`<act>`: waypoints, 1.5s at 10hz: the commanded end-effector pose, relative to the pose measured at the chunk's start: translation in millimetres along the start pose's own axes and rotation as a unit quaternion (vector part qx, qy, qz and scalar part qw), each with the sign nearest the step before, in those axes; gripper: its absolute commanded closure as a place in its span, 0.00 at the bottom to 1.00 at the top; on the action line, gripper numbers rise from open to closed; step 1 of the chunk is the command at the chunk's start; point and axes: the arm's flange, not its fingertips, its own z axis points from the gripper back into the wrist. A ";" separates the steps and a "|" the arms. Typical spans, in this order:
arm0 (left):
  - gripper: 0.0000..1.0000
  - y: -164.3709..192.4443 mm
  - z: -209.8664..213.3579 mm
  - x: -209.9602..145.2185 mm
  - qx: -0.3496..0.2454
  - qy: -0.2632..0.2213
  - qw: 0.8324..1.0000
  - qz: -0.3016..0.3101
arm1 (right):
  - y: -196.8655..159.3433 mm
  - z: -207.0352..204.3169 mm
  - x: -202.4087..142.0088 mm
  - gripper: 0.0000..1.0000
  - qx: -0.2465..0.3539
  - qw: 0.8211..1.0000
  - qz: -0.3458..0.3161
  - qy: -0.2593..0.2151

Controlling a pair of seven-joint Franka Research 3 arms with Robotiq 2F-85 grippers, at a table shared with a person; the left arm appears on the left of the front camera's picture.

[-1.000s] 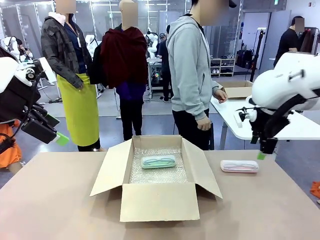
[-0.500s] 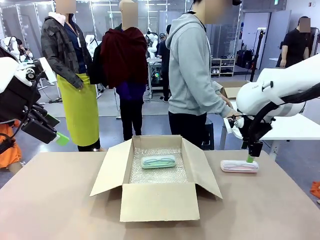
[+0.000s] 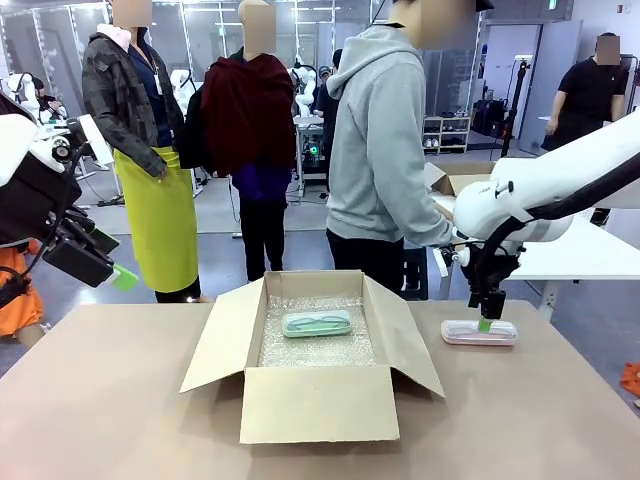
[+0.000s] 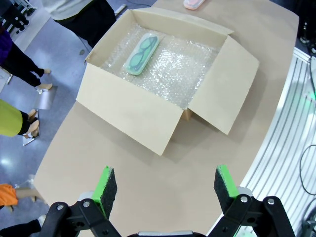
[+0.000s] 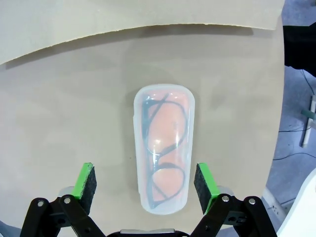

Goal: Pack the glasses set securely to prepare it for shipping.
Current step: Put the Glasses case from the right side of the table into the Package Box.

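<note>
The pinkish-red glasses case (image 3: 479,332) lies flat on the table to the right of the cardboard box (image 3: 315,405). My right gripper (image 3: 485,322) hangs open just above it, and in the right wrist view the case (image 5: 165,147) lies lengthwise between the two green pads (image 5: 85,180), untouched. The mint-green case (image 3: 316,323) rests on bubble wrap inside the open box, also seen from the left wrist as the mint case (image 4: 141,53). My left gripper (image 3: 120,277) is held high off the table's left edge, open and holding nothing, its fingers (image 4: 105,184) wide apart.
The box flaps (image 3: 224,335) stand open on all sides. A person in a grey hoodie (image 3: 385,150) stands at the far edge behind the box, turned towards a white table (image 3: 590,255) at the right. Bare table lies in front of the box.
My right arm has swung left and down, bringing its open gripper from beside the table's right edge to directly over the pinkish-red case. The person has turned right. My left arm is still.
</note>
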 end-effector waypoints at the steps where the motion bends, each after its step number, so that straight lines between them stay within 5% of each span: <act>1: 0.00 0.6 1.3 -1.3 0.000 -0.001 1.000 -0.004 | -12.9 -4.1 -1.1 0.00 0.016 1.000 -0.012 0.008; 13: 0.00 0.6 1.3 -1.3 0.000 -0.001 1.000 -0.004 | -26.0 -63.8 -7.1 0.00 0.016 0.999 -0.027 0.016; 15: 0.00 0.6 1.3 -1.3 0.000 -0.001 1.000 -0.004 | -25.1 -66.3 -11.3 0.13 0.017 0.999 -0.027 0.015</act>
